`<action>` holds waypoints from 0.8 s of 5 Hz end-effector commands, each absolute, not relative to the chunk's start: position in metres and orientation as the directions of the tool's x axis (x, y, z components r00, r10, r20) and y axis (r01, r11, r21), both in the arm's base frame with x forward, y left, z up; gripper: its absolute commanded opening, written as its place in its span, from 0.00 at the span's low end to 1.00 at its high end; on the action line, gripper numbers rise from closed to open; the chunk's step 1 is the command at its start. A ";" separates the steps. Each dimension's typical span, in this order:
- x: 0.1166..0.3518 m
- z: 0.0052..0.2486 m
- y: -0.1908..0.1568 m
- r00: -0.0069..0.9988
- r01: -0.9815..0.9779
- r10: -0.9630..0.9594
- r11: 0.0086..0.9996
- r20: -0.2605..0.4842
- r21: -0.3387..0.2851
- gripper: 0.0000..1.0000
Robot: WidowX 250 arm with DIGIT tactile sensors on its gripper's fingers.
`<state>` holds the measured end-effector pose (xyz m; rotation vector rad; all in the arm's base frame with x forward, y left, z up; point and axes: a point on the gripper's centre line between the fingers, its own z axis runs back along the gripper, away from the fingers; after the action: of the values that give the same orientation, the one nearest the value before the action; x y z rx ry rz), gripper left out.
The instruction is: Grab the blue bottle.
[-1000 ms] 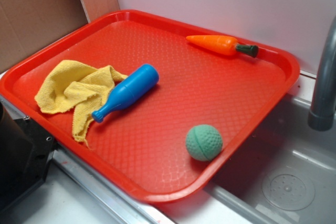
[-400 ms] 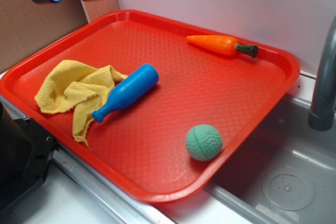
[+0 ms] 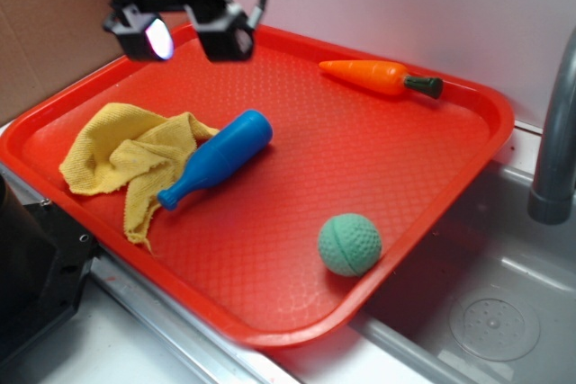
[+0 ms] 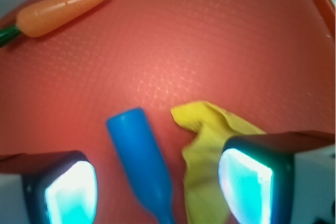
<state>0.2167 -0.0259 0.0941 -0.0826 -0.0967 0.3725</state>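
The blue bottle (image 3: 219, 158) lies on its side on the red tray (image 3: 297, 168), its narrow neck pointing to the front left and resting against the yellow cloth (image 3: 130, 157). My gripper (image 3: 187, 36) hangs open in the air above the tray's far left part, well above and behind the bottle. In the wrist view the blue bottle (image 4: 143, 163) shows below between my two fingers (image 4: 71, 192), nearer the left one, with the gripper (image 4: 157, 195) holding nothing.
An orange carrot (image 3: 378, 76) lies near the tray's far edge. A green ball (image 3: 349, 244) sits near the front right edge. A grey tap (image 3: 556, 141) and a sink (image 3: 490, 312) are to the right. A cardboard wall (image 3: 54, 24) stands at the left.
My gripper has come into view at the top left and moved down and to the right over the tray. The bottle, cloth, carrot and ball have not moved.
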 end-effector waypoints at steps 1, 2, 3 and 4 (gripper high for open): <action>0.236 0.043 -0.052 0.961 -0.261 0.261 0.965 0.091 -0.015 1.00; 0.230 0.032 -0.054 0.963 -0.260 0.259 0.966 0.071 0.007 1.00; 0.221 0.031 -0.054 0.956 -0.284 0.282 0.959 0.078 0.016 0.00; 0.219 0.045 -0.046 0.951 -0.301 0.301 0.953 0.073 -0.010 0.00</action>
<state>0.2143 -0.0532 0.0363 0.0106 -0.0316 0.2950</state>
